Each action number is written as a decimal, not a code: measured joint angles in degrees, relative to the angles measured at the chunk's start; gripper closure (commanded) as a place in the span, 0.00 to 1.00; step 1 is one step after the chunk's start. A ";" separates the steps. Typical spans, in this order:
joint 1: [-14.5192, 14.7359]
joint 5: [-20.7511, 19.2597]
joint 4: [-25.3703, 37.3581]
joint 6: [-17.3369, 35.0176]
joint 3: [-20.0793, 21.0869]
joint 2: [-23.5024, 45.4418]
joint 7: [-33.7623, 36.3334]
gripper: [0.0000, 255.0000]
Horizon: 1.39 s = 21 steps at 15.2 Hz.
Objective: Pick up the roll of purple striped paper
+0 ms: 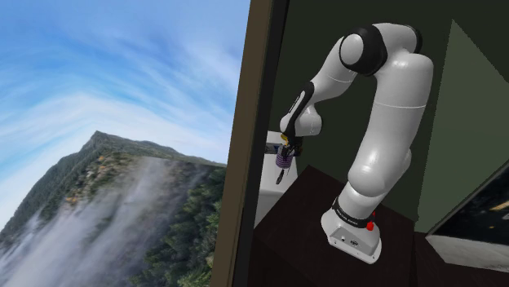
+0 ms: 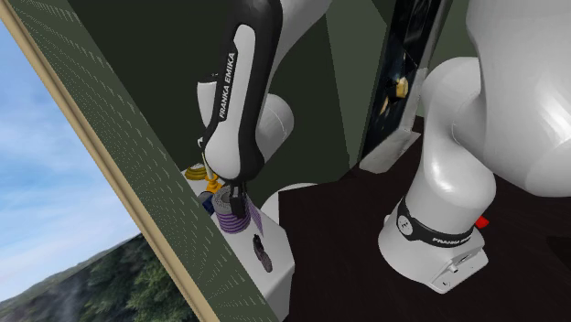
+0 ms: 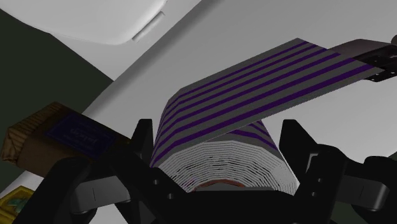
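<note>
The roll of grey paper with purple stripes (image 3: 222,143) sits between my two black fingers (image 3: 145,143), which clasp its sides. A loose end of the sheet stretches away from the roll. In the shoulder view my gripper (image 1: 283,160) points down over a white counter (image 1: 267,192) with the roll (image 1: 281,164) in it. The second exterior view shows the roll (image 2: 234,220) under the gripper (image 2: 234,205), just above the white counter (image 2: 279,206).
A brown box with a blue label (image 3: 57,130) lies beside the gripper. A yellow item (image 2: 195,172) and a small dark object (image 2: 261,252) rest on the counter. A dark green wall (image 2: 137,101) stands close by. The dark stand top (image 1: 302,228) lies below the arm.
</note>
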 measured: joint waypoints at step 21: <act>3.81 -14.09 -1.20 -12.25 -6.85 -14.31 9.95 1.00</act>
